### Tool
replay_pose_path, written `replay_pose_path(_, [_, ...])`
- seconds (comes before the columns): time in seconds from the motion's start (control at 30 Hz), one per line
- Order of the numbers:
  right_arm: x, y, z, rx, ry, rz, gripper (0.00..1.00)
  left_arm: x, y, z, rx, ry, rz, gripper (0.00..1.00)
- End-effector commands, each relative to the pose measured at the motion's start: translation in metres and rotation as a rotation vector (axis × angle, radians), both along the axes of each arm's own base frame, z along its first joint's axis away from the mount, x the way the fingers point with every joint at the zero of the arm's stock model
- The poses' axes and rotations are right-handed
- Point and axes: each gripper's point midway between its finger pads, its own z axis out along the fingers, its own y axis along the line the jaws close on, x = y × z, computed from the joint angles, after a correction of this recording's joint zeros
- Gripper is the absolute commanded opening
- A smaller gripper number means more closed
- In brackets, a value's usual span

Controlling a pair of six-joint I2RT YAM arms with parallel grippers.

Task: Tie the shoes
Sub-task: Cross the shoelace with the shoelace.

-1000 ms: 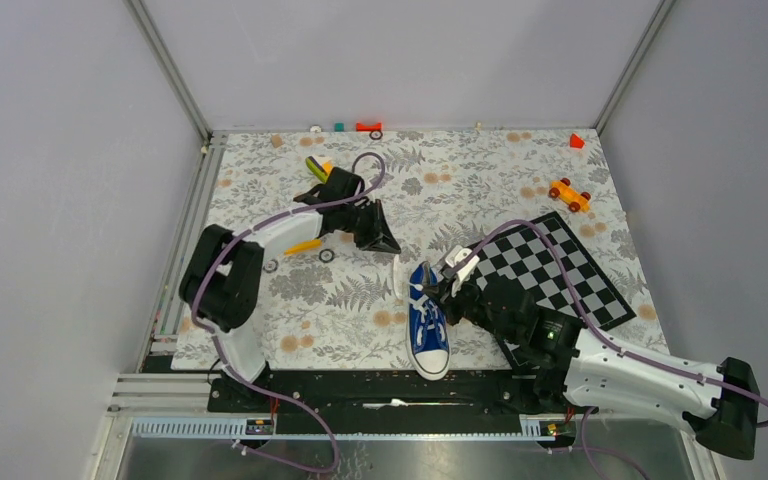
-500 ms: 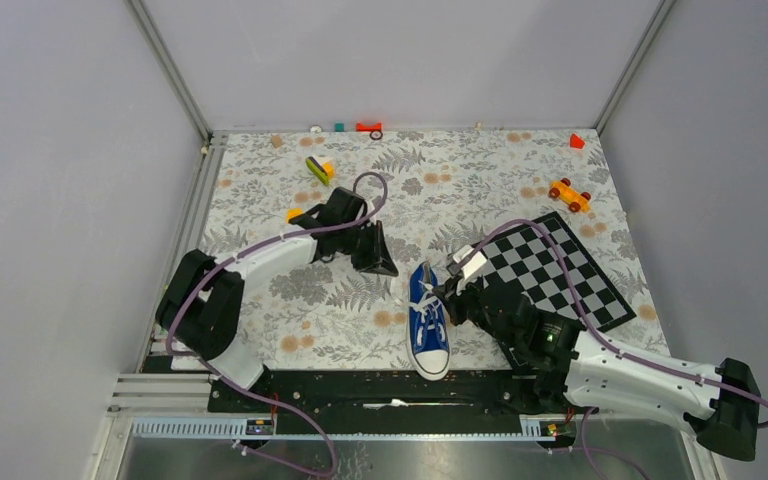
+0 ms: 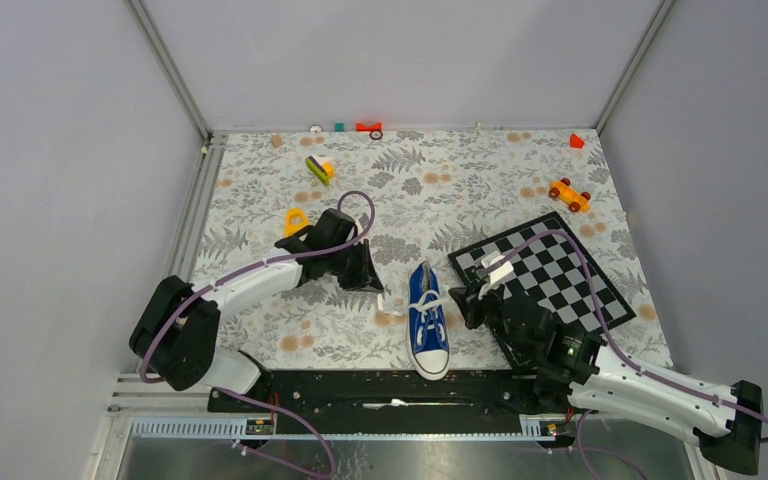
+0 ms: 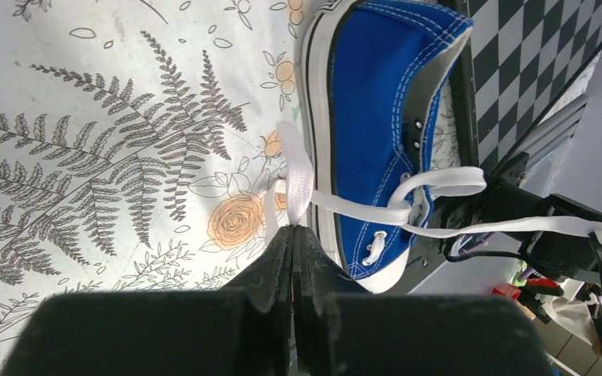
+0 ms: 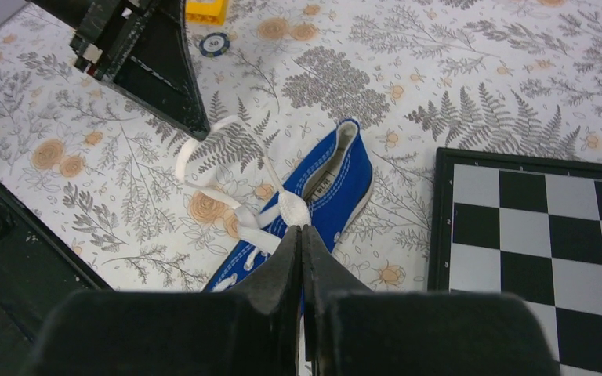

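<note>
The blue sneaker [image 3: 428, 328] with white toe cap lies near the table's front edge, toe toward the arms. It also shows in the left wrist view [image 4: 376, 117] and the right wrist view [image 5: 337, 184]. My left gripper [image 3: 375, 288] sits just left of the shoe, shut on one white lace [image 4: 298, 176]. My right gripper [image 3: 460, 295] sits just right of the shoe, shut on the other lace [image 5: 292, 210]. The laces [image 3: 423, 300] run across the shoe between the two grippers.
A black-and-white chessboard [image 3: 560, 262] lies right of the shoe, under my right arm. A yellow toy [image 3: 294, 220], a green-yellow toy [image 3: 317, 168], an orange toy car [image 3: 569, 194] and small red blocks [image 3: 576, 141] lie on the floral mat.
My left gripper has moved nearer and down to the shoe's left side with its lace. My right gripper has shifted right, and the laces now stretch sideways across the shoe.
</note>
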Motion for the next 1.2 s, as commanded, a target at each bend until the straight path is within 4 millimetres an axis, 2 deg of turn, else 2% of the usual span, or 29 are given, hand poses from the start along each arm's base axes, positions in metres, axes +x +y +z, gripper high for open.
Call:
replay_pose_path(0.0, [0.003, -0.012, -0.01, -0.006, 0.018, -0.064, 0.0, 0.012, 0.002, 0.006, -0.003, -0.062, 0.045, 0.0])
replay_pose_path(0.1, [0.003, -0.015, -0.021, -0.023, 0.033, -0.085, 0.0, 0.012, 0.003, 0.003, 0.007, -0.071, 0.04, 0.0])
replay_pose_path(0.2, [0.006, -0.022, -0.029, -0.023, 0.044, -0.133, 0.0, 0.013, 0.005, 0.009, 0.008, -0.11, 0.039, 0.0])
replay_pose_path(0.47, [0.01, -0.039, -0.039, -0.026, 0.066, -0.229, 0.0, 0.012, 0.001, 0.011, 0.007, -0.11, 0.015, 0.0])
replay_pose_path(0.8, [0.014, -0.05, -0.007, -0.025, 0.001, -0.249, 0.0, 0.012, -0.003, 0.019, -0.002, -0.129, -0.006, 0.0])
replay_pose_path(1.0, [0.018, -0.037, 0.007, -0.048, -0.015, -0.193, 0.0, 0.013, 0.001, 0.02, 0.026, -0.139, -0.009, 0.0])
replay_pose_path(1.17, [0.009, -0.007, 0.01, -0.077, 0.012, -0.032, 0.0, 0.014, 0.005, 0.023, 0.045, -0.15, -0.003, 0.0])
